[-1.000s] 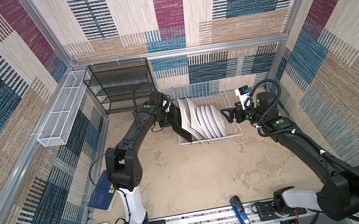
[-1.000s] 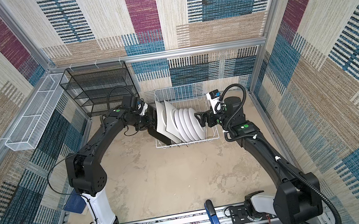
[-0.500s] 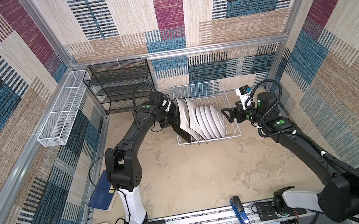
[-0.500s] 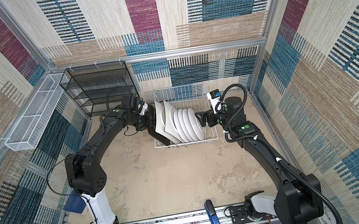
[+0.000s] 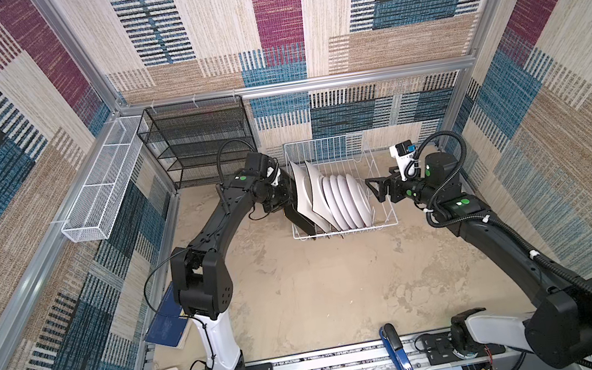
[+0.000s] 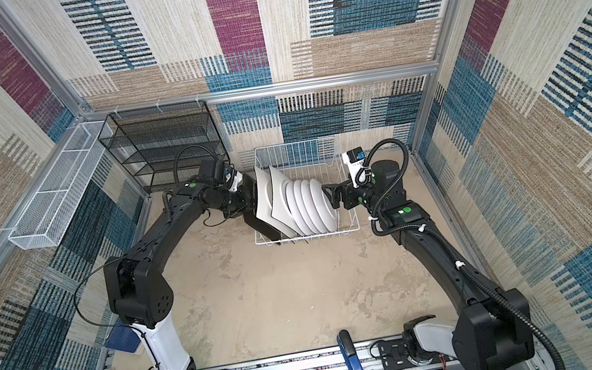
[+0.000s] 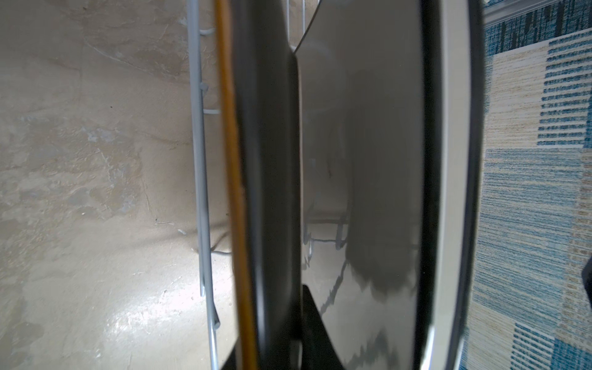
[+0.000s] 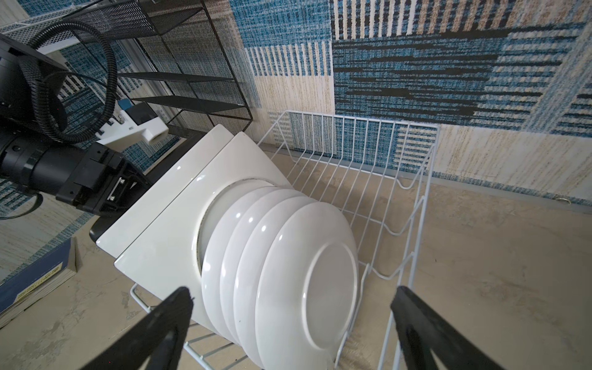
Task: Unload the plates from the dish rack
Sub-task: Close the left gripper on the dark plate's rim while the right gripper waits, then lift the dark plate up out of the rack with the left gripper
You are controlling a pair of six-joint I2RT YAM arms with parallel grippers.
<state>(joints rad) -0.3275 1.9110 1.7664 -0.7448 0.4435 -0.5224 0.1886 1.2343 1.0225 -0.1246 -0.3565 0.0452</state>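
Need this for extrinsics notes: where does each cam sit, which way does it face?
Top views: high in front, looking down and back at the dish rack; both arms show, left gripper on the end square plate, right gripper open.
Left wrist: on the left arm, looking along that plate, close, edge-on; own fingers unclear.
Right wrist: on the right arm, facing the round plates and left gripper; own open fingers show.
Shared: all see the rack; right wrist and top views share the black shelf.
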